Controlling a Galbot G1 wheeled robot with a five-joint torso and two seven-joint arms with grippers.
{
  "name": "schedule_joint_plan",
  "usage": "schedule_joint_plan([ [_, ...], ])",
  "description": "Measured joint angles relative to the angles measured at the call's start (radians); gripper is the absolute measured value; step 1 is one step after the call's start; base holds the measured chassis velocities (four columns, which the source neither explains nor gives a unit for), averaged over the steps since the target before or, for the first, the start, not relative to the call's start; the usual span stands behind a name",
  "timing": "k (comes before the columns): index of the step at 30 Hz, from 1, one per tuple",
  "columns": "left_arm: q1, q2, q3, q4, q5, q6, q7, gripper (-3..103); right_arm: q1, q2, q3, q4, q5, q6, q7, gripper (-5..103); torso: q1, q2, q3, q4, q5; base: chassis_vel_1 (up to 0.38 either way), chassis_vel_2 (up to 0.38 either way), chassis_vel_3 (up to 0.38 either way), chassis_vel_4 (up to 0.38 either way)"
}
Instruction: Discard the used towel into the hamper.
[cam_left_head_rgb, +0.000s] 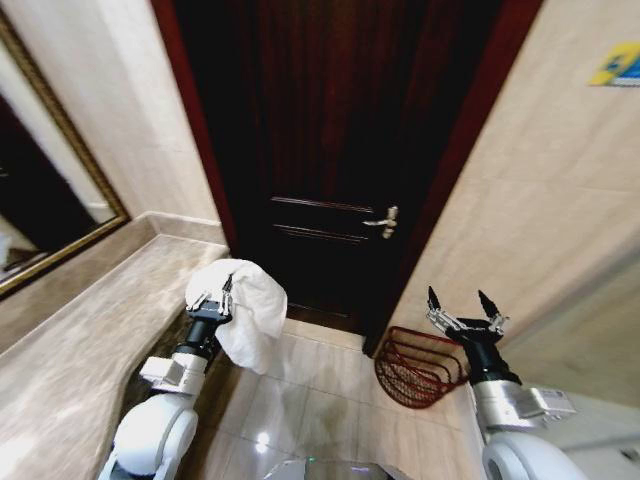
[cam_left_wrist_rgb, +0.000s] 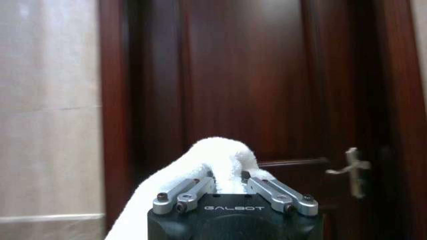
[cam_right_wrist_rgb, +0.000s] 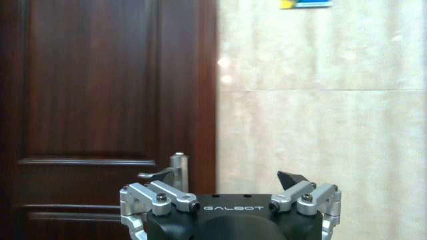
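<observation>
A white towel (cam_left_head_rgb: 246, 308) hangs from my left gripper (cam_left_head_rgb: 218, 296), which is shut on it and held up above the tiled floor beside the stone counter. In the left wrist view the towel (cam_left_wrist_rgb: 210, 160) bunches over the fingers (cam_left_wrist_rgb: 180, 192) in front of the dark door. The hamper (cam_left_head_rgb: 415, 365), a reddish-brown wire basket, stands on the floor against the right wall beside the door frame. My right gripper (cam_left_head_rgb: 465, 308) is open and empty, raised just above and to the right of the hamper. Its fingers (cam_right_wrist_rgb: 160, 195) are spread in the right wrist view.
A dark wooden door (cam_left_head_rgb: 330, 150) with a metal handle (cam_left_head_rgb: 385, 222) is straight ahead. A marble counter (cam_left_head_rgb: 70, 350) and a gold-framed mirror (cam_left_head_rgb: 40, 200) run along the left. Beige tiled wall (cam_left_head_rgb: 540, 200) on the right. Glossy floor tiles (cam_left_head_rgb: 310, 390) lie between towel and hamper.
</observation>
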Motion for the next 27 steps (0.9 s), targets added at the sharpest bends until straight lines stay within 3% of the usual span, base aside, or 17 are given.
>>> schedule_joint_plan([
  [19, 0.001, -0.007, -0.004, 0.008, -0.023, -0.034, 0.003, 11, 0.002, 0.002, -0.013, -0.002, -0.005, 0.011, 0.002, 100, -0.001, -0.001, -0.001, 0.0002, -0.0001, -0.051, -0.048, -0.045, -0.05],
  [27, 0.004, -0.009, -0.004, 0.007, -0.018, -0.03, 0.003, 11, 0.003, -0.003, -0.013, -0.004, -0.005, 0.013, 0.002, 100, -0.022, -0.047, -0.025, 0.0002, -0.0001, 0.0, 0.0, 0.0, 0.0],
])
